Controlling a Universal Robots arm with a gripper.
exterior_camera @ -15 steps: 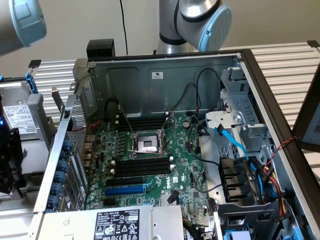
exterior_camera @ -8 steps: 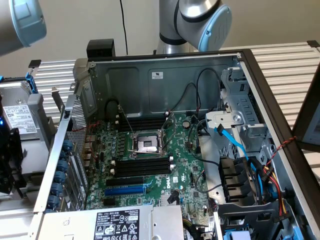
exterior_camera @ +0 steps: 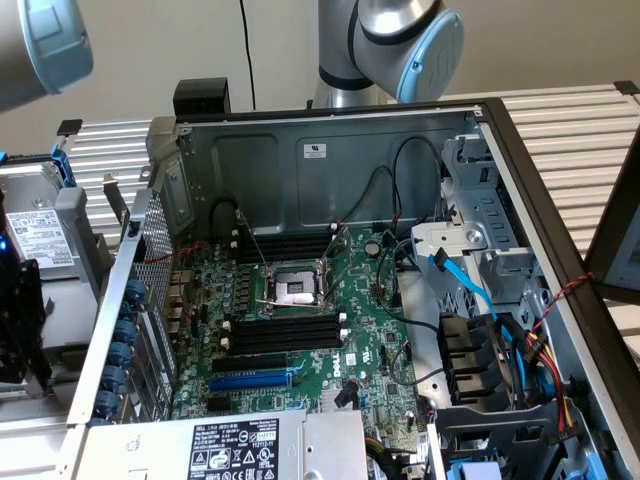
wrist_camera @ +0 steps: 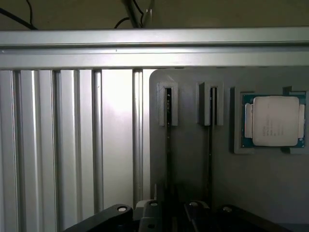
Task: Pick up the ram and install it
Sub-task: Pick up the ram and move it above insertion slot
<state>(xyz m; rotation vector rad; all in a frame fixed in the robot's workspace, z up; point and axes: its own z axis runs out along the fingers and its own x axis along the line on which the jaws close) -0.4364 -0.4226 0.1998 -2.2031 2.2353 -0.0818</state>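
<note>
The ram [wrist_camera: 168, 104] stands edgewise in a grey holder [wrist_camera: 193, 159], the end effector [wrist_camera: 173, 215] close by. Whether it is open or closed cannot be told.

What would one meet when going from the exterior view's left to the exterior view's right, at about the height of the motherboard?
Drive with a white label → row of blue clips → processor socket → light blue cable → twisted red-and-black wire.
</note>
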